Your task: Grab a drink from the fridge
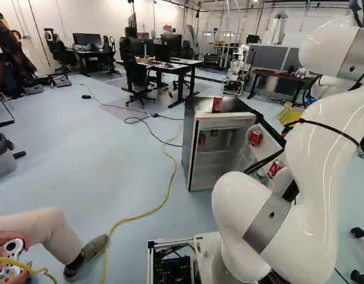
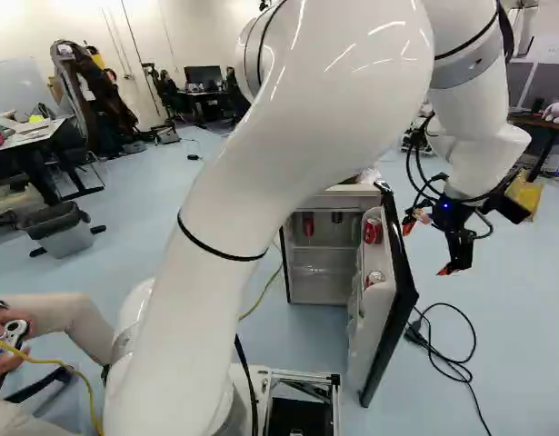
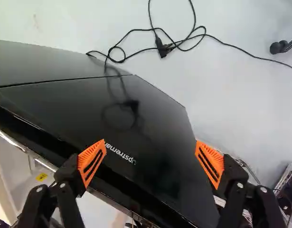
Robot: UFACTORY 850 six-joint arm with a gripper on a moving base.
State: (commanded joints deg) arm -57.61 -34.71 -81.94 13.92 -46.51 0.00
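Right of centre in the left base view, roof can [image 1: 217,104]: red, standing upright on the top of the mini fridge [image 1: 189,142], its long axis running vertically.
Upper door can [image 2: 373,231]: red, standing in the inner shelving of the open fridge door [image 2: 403,295], long axis vertical.
Lower door can [image 2: 375,278]: red, sitting below the upper one in that same door, its silvery lid facing up and its long axis vertical.
Cabinet can [image 2: 307,224]: red, standing on the left side of the fridge's interior in the right base view, long axis vertical.
Mini fridge: standing upright, its mouth facing the base and its door swinging out to the right in the right base view.
Gripper [image 2: 427,249]: hanging right of centre in the right base view, fingers pointing downward and spreading wide open.
Cans to gripper: the door cans are sitting on the door's inner side, while the gripper is hovering near its outer side; the cabinet can is standing farther left in the right base view.
Wrist view: the door's glossy black outer face is lying ahead of and between the orange pads [image 3: 92,163]; whether anything is touching it, I cannot tell.
Power cord [image 2: 434,354]: lying looped on the floor, ahead of the gripper beyond the door in the wrist view.
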